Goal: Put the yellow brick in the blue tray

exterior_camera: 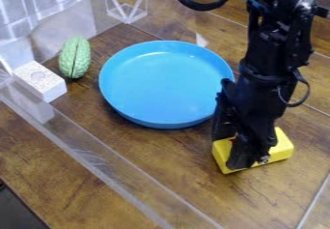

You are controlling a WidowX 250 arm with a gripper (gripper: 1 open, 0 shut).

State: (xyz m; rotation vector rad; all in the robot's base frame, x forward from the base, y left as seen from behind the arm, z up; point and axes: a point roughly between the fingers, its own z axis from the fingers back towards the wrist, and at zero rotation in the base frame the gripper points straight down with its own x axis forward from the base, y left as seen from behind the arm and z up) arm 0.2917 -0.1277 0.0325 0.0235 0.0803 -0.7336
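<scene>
Blue tray (161, 83) holding nothing, flat on the bench (91, 189); beside it, gripper (245, 156) clamped on yellow brick (273, 151).

I am working in what is looking like a robot test cell in a lab. A dark wooden tabletop (77, 189) is lying under me, fenced by clear plastic walls (39, 20). The things sitting on it are toy-like props: a blue tray (161, 81), a green lump (75, 57) and a white block (37, 80).
</scene>
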